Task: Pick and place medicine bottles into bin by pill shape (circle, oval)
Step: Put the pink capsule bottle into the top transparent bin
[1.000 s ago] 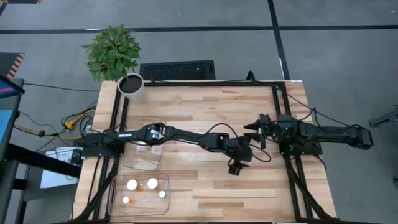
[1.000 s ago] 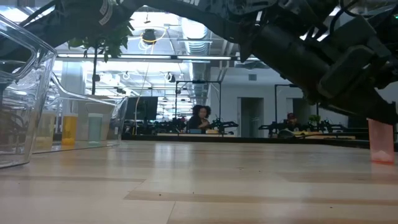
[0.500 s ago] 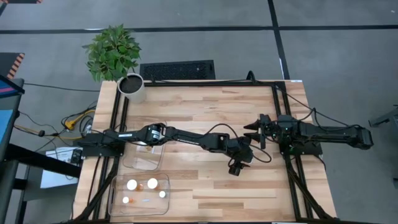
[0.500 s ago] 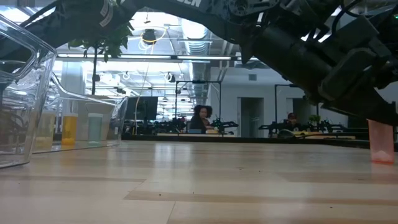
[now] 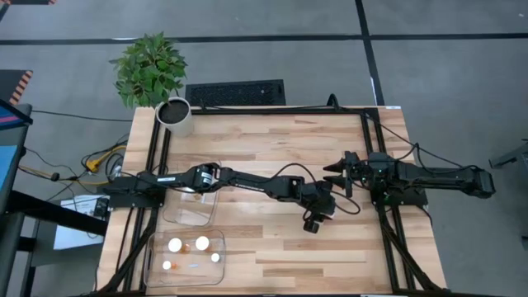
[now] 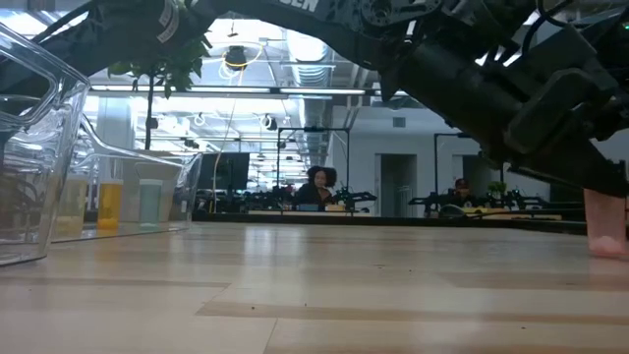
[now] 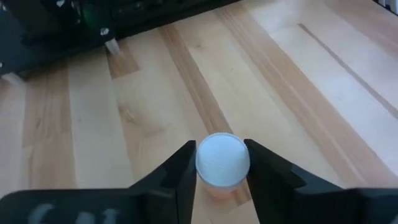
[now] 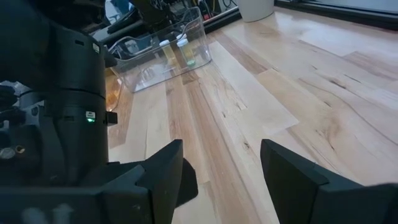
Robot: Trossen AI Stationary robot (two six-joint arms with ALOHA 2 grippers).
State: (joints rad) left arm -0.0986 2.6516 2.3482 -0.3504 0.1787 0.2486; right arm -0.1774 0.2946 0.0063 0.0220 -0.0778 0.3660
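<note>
An orange medicine bottle with a round white cap stands upright on the wooden table near its middle. My left gripper is shut on it; the high view shows that gripper over the bottle, hiding it. In the low view the bottle shows at the right under dark fingers. Several more bottles lie in the clear bin at the near left. My right gripper waits open at the table's right side, touching nothing. My left gripper pinches the bottle between its two fingers, one on each side at the white cap's rim. The fingers come slanting down from the table's left side. The bottle stays upright with its bottom on the table.
A second clear bin sits under the left arm, just behind the near-left bin. A potted plant stands at the far left corner. The right arm lies along the right edge. Bare wood lies around the held bottle.
My left gripper has shut on the bottle without shifting its place; in the low view the dark fingers now cover more of the bottle's top. The bottle stands on the table as before.
</note>
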